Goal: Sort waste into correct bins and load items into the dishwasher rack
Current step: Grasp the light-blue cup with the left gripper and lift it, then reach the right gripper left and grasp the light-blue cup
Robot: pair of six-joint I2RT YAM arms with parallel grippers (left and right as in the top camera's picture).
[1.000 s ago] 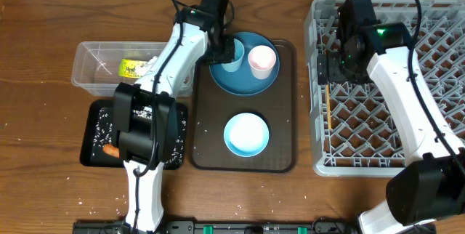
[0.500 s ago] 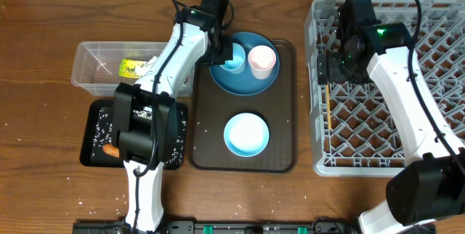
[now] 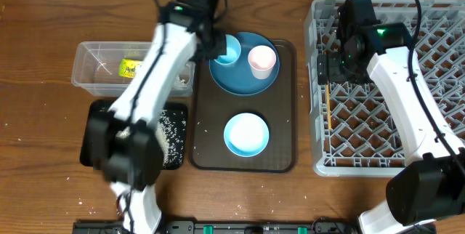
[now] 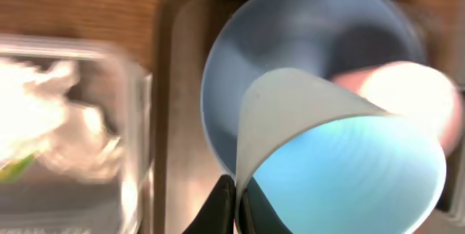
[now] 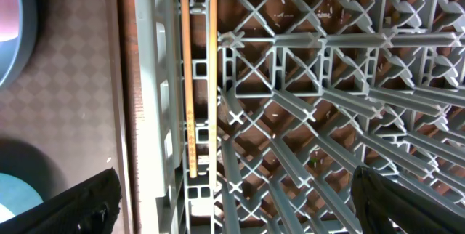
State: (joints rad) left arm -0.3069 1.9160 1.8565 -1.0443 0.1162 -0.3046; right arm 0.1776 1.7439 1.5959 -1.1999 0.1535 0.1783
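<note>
My left gripper (image 3: 217, 46) is shut on the wall of the light blue cup (image 3: 229, 49), one finger inside and one outside (image 4: 237, 201). The cup (image 4: 341, 168) is tilted over the round blue plate (image 3: 243, 70), next to the pink cup (image 3: 262, 60). A light blue bowl (image 3: 245, 134) sits lower down on the brown tray (image 3: 280, 154). My right gripper (image 5: 240, 205) stands open above the left edge of the grey dishwasher rack (image 3: 407, 81), where the wooden chopsticks (image 5: 187, 81) lie. The clear tub (image 3: 91, 70) holds a yellow-green wrapper (image 3: 131, 67) and tissue (image 4: 36, 110).
A black tray (image 3: 174, 128) with white rice grains lies below the clear tub, partly hidden by my blurred left arm. Bare wooden table surrounds the tray and bins.
My left gripper has closed on the light blue cup's wall, and the cup has shifted slightly up and left. The left arm is blurred with motion. The right arm has not moved.
</note>
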